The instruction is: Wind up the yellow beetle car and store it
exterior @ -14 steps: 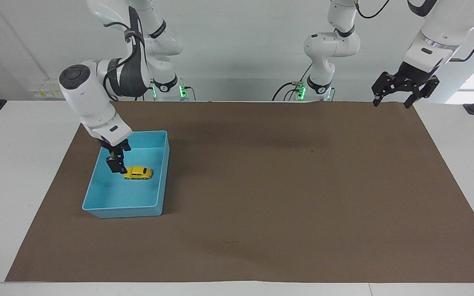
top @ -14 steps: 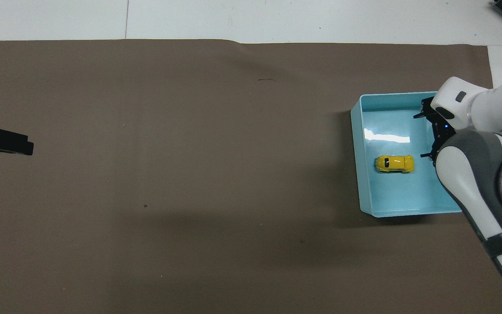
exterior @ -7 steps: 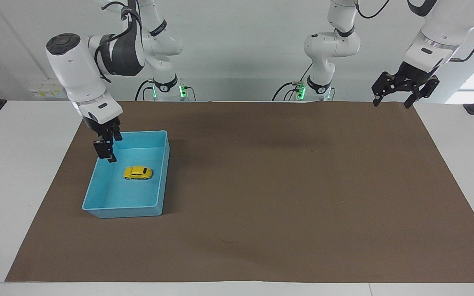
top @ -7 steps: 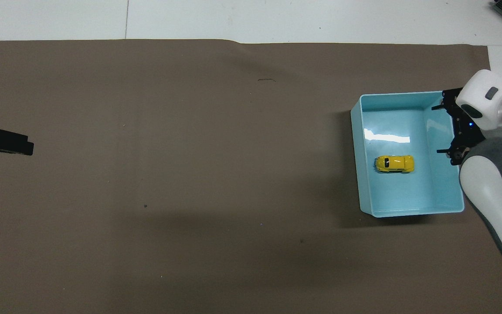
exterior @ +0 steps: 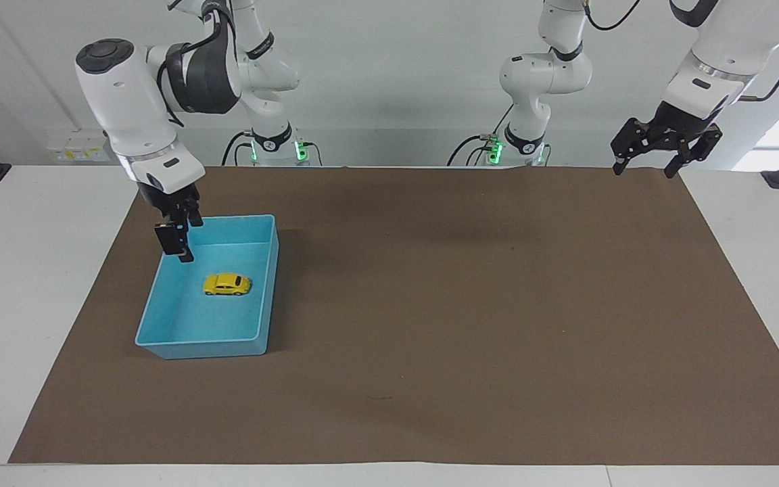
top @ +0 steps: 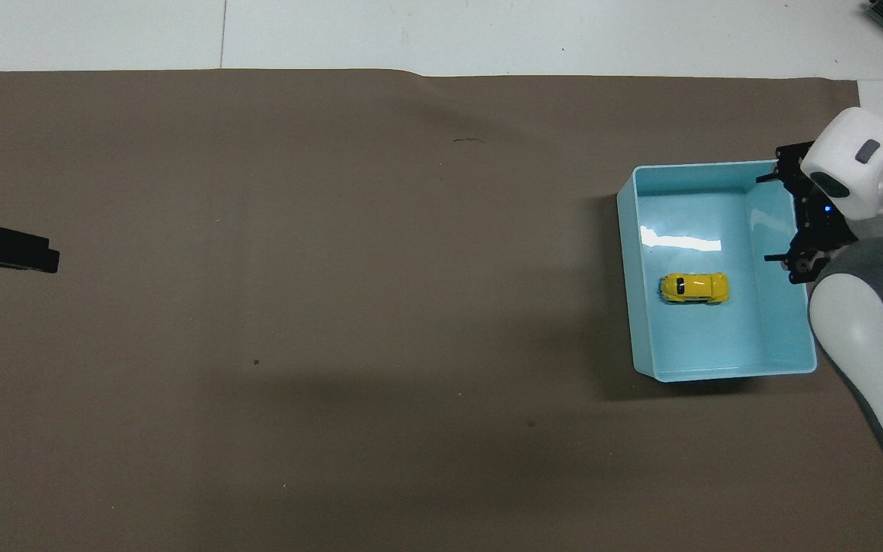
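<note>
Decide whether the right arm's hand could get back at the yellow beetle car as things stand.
Probably yes: the right hand hangs open over the blue bin, whose top is uncovered, with the yellow beetle car lying alone inside.

Brown mat (exterior: 470,304) covering white table (exterior: 31,270), blue bin (exterior: 262,291) toward right arm's end, perhaps plastic.

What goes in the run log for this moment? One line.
car: in bin, free | right gripper: open, raised over bin edge | left gripper: open, waiting over mat edge
</note>
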